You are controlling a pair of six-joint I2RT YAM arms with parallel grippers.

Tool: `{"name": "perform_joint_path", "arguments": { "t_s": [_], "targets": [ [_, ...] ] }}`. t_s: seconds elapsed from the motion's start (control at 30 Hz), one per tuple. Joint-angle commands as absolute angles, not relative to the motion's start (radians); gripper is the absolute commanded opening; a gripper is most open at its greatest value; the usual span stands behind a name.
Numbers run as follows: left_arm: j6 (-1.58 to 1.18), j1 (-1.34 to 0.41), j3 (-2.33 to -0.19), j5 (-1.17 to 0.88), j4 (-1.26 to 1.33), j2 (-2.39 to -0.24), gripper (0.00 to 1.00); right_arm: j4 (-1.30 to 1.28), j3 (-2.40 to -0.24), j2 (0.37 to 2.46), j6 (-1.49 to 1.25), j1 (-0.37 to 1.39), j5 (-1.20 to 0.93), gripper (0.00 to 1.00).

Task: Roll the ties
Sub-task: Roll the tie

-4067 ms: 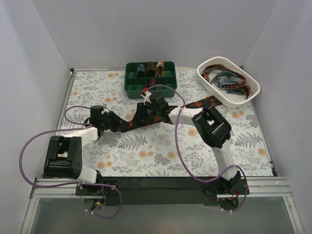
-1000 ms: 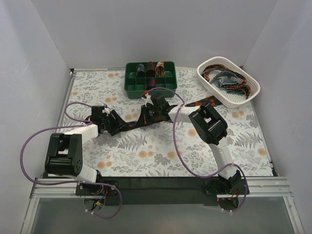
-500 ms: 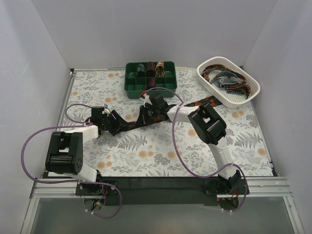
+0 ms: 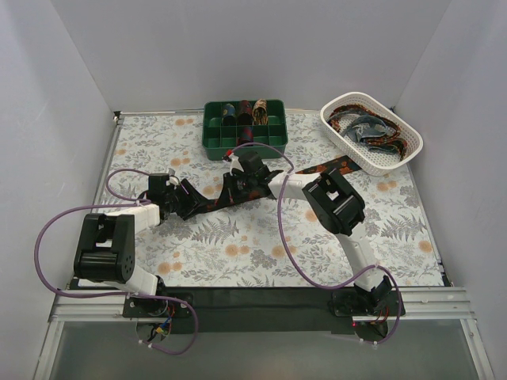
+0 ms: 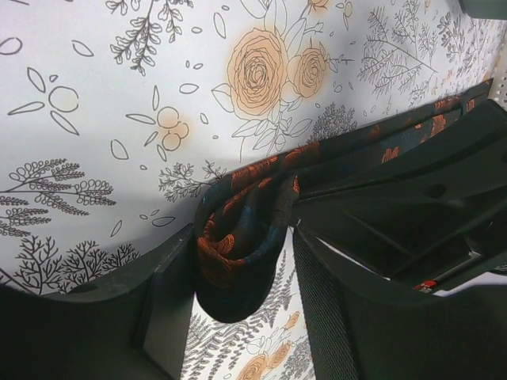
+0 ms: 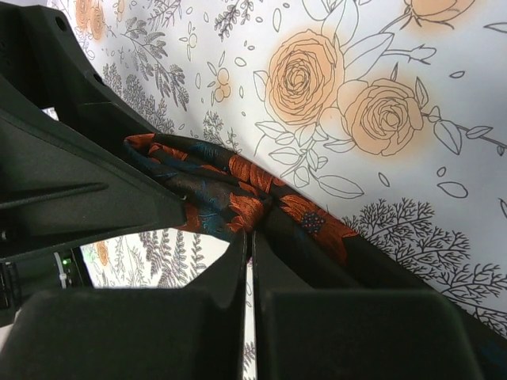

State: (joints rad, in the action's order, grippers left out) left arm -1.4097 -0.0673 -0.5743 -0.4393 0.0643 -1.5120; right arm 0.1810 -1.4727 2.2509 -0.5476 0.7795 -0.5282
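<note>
A dark tie (image 4: 317, 170) with orange-red flowers lies slantwise on the flowered tablecloth, from beside the white basket down to the left. Its left end is wound into a small coil (image 5: 234, 261). My left gripper (image 4: 188, 203) is closing on that coil, which sits between both fingers (image 5: 170, 301) in the left wrist view. A little further up the strip, my right gripper (image 4: 234, 187) is shut on the tie (image 6: 238, 182), its jaws almost together and pinching a fold of fabric at their tips (image 6: 249, 236).
A green compartment tray (image 4: 214, 144) at the back holds several rolled ties (image 4: 245, 111). At the back right, a white basket (image 4: 358, 155) holds loose ties (image 4: 372, 131). Purple cables (image 4: 285, 237) loop over the cloth beside both arms.
</note>
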Motion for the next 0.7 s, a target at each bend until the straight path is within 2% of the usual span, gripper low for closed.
{"name": "perform_joint_path", "arguments": {
  "t_s": [0.0, 0.3, 0.37, 0.43, 0.47, 0.5, 0.67],
  "targets": [
    [-1.385, -0.067, -0.557, -0.437, 0.063, -1.523, 0.45, 0.178, -1.514, 2.270, -0.549, 0.787, -0.546, 0.01],
    [-1.370, -0.066, -0.555, -0.431, 0.063, -1.528, 0.28, 0.178, -1.516, 2.275, -0.549, 0.788, -0.545, 0.01],
    [-1.362, -0.066, -0.557, -0.431, 0.063, -1.523, 0.23, 0.178, -1.513, 2.266, -0.548, 0.788, -0.540, 0.01],
    [-1.356, -0.066, -0.561, -0.428, 0.054, -1.517, 0.12, 0.176, -1.502, 2.250, -0.539, 0.787, -0.534, 0.02],
    [-1.345, -0.067, -0.564, -0.428, 0.048, -1.517, 0.09, 0.175, -1.496, 2.229, -0.534, 0.785, -0.520, 0.06],
    [-1.338, -0.066, -0.566, -0.428, 0.043, -1.510, 0.01, 0.170, -1.490, 2.215, -0.528, 0.781, -0.514, 0.10],
    [-1.302, -0.066, -0.566, -0.426, 0.008, -1.494, 0.00, 0.117, -1.422, 2.087, -0.453, 0.726, -0.418, 0.41]
  ]
}}
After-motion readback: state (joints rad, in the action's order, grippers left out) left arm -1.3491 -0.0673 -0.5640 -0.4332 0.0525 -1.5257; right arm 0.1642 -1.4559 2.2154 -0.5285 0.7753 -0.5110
